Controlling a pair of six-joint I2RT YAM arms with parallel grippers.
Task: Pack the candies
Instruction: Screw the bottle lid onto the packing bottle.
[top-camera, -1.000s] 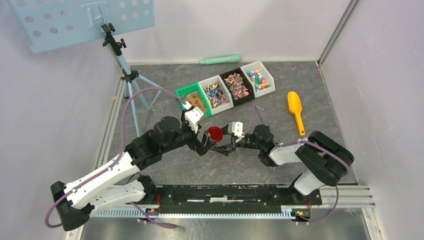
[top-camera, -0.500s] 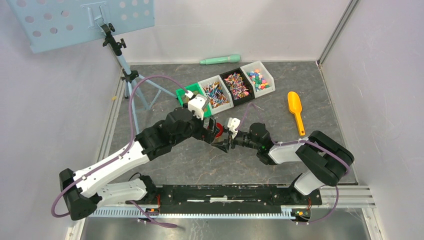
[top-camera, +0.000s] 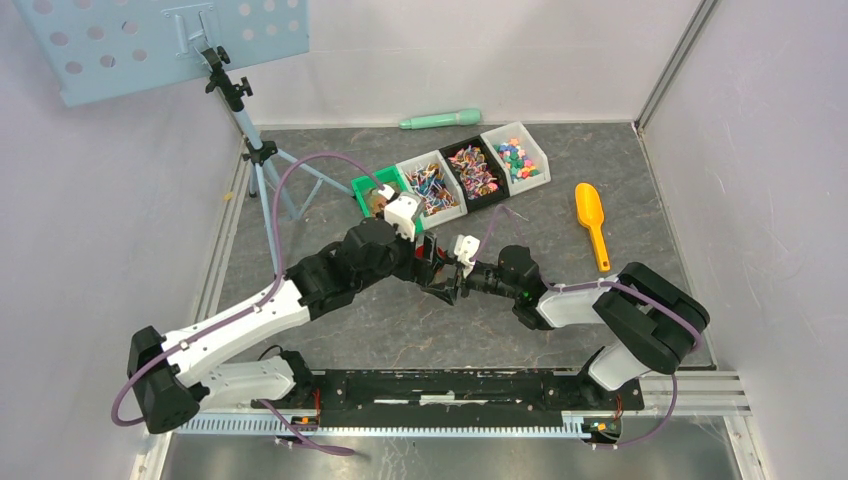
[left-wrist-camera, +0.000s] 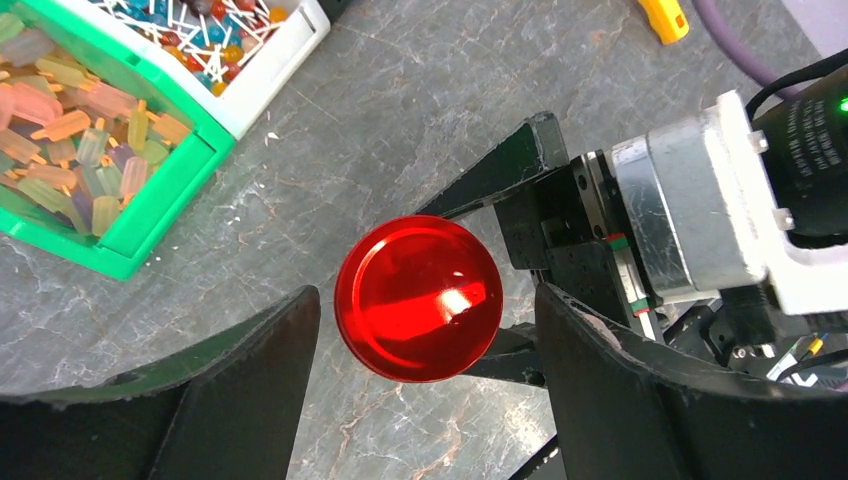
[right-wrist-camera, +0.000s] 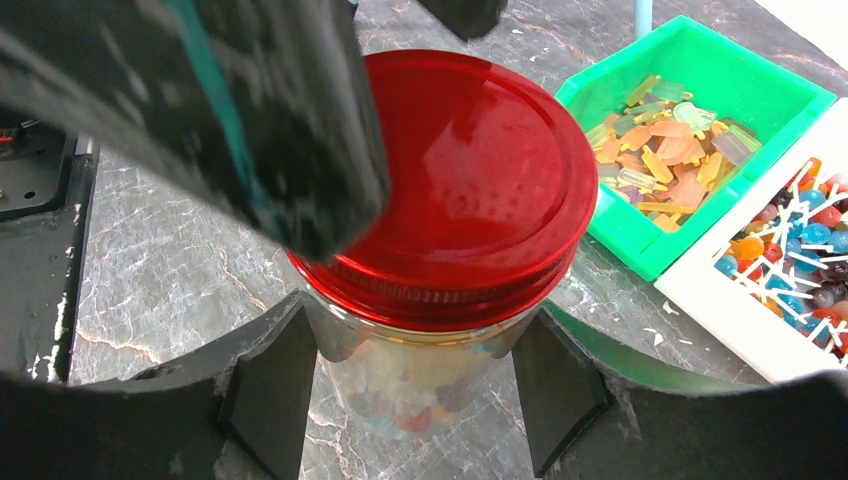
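A clear jar (right-wrist-camera: 430, 385) with a red lid (right-wrist-camera: 450, 170) is held up above the grey table, and my right gripper (right-wrist-camera: 420, 375) is shut on its glass body just under the lid. Mixed-colour candies (right-wrist-camera: 480, 405) show through the glass. My left gripper (left-wrist-camera: 425, 300) hangs open right above the lid (left-wrist-camera: 418, 298), one finger on each side with a gap to each. In the top view the left gripper (top-camera: 425, 262) covers the jar, and the right gripper (top-camera: 447, 285) reaches in from the right.
Several bins of sweets stand in a row behind the jar: a green bin (top-camera: 368, 186), two white bins (top-camera: 408, 165) (top-camera: 540, 152) and a black one between them. A yellow scoop (top-camera: 592, 222) lies to the right. A tripod (top-camera: 250, 140) stands at the back left.
My left arm has swung right and forward from beside the jar to over its lid, and its jaws have narrowed a little. The right gripper has kept its hold on the jar.
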